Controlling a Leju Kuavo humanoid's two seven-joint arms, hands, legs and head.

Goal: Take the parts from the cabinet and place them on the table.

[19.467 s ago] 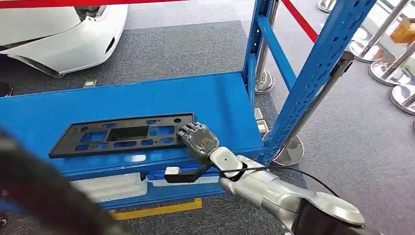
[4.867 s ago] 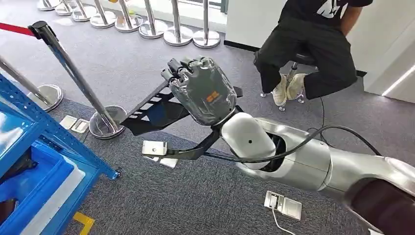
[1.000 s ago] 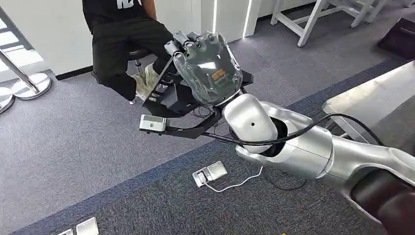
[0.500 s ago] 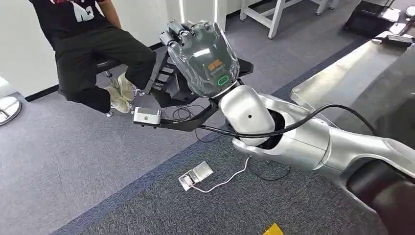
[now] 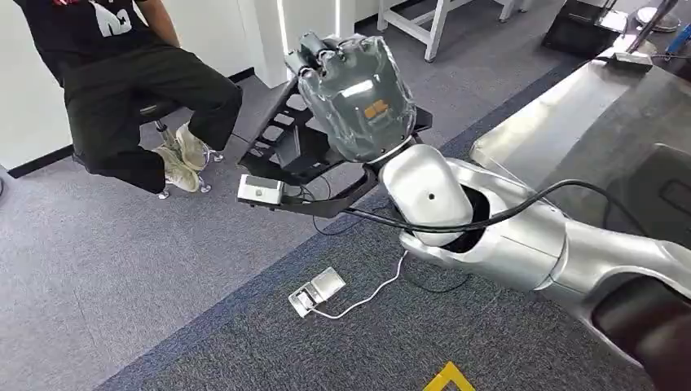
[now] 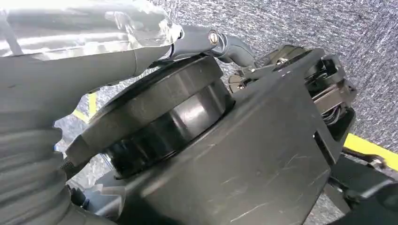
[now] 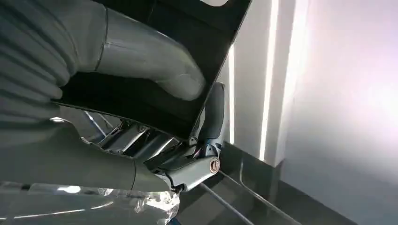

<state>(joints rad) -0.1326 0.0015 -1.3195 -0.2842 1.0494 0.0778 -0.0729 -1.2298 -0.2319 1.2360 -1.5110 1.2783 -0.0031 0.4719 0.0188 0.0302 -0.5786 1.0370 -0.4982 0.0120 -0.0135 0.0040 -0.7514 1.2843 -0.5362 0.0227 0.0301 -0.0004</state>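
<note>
Fingers (image 7: 155, 70) of the right hand (image 5: 354, 94) clamped on the black slotted panel (image 5: 285, 142) — thumb pressed on one face, darker fingers on the other. Panel held raised over grey carpet (image 5: 122, 277), apart from the metal tabletop (image 5: 570, 114) at right. Left hand (image 6: 70, 93) — finger state cannot be told. Seated person (image 5: 130, 73) beyond.

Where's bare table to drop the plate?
The metal table is bare along its near corner and left edge. Its far end is crowded with small items, and a dark panel borders the right. The right hand grips the black plate.
</note>
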